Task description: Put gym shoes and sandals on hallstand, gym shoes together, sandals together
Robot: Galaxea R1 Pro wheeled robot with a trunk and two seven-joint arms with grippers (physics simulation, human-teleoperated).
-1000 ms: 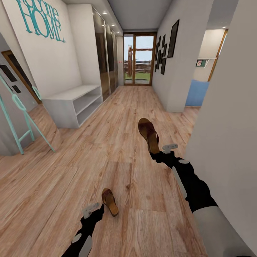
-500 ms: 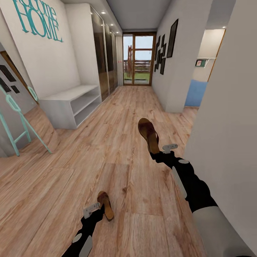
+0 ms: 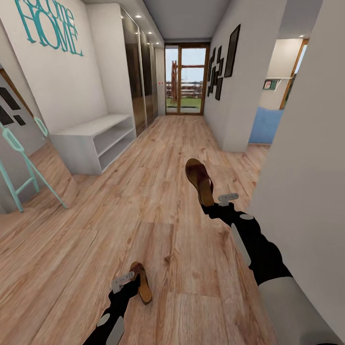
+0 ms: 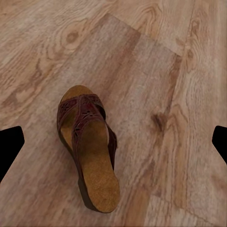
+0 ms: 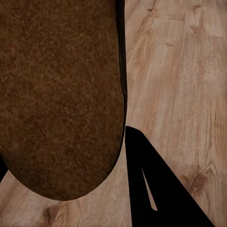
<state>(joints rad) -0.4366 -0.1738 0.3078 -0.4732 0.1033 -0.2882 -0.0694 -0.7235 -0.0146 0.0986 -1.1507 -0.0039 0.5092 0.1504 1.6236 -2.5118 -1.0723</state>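
Sandal, right (image 3: 199, 179): brown, carried footbed-up clear of the corridor floor (image 3: 158, 158) by the right tool (image 3: 216, 201), closed on its heel end; judged light, stiff-soled, best held across the heel edge. Sandal, left (image 4: 90, 146): lying flat on the floor between the wide-open fingers of the left tool (image 3: 128, 281), ungripped; hallstand (image 3: 93, 139) stands well ahead at left.

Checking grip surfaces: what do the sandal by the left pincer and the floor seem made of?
The sandal looks like dark brown leather straps with cut-out patterning over a matte, cork-like tan footbed. The floor reads as wood-grain plank laminate, with knots and seams showing; it could be real wood.
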